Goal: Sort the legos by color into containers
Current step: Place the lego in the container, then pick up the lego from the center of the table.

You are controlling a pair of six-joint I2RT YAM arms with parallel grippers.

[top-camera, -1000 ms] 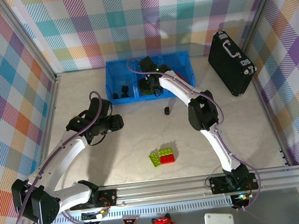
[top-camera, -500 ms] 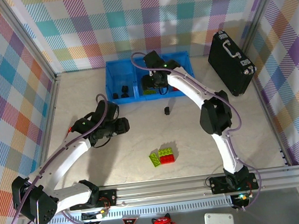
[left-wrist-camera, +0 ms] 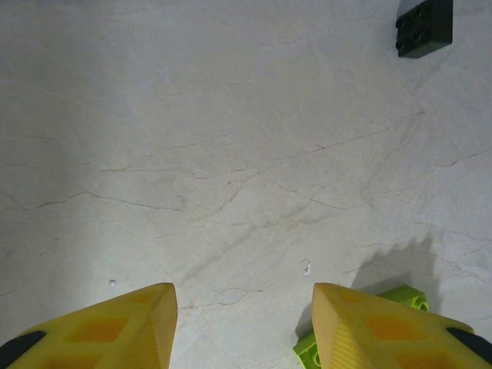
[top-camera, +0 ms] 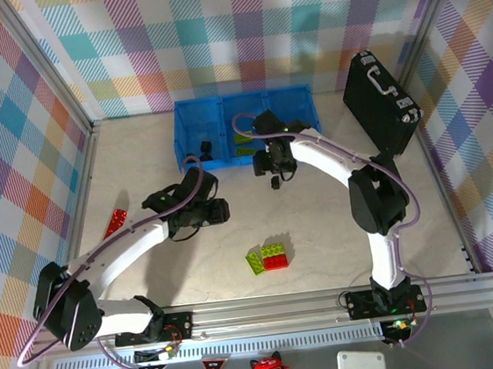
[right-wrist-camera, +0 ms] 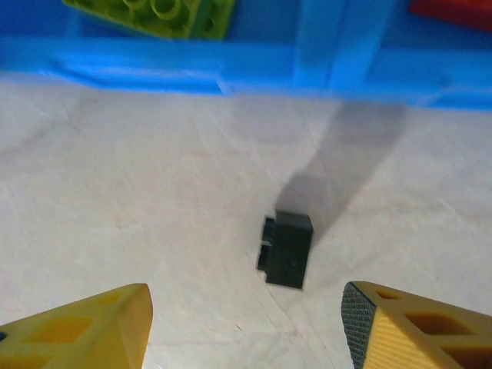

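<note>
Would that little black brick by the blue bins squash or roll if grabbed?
Probably rigid: the black brick has crisp moulded edges. Likely light, being small against the open right gripper. Boxy and lying flat, it should slide rather than roll.

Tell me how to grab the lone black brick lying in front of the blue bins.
Come straight down with the open right gripper and pinch the black brick across its flat opposite sides; it sits alone on the table, nothing touching it.
</note>
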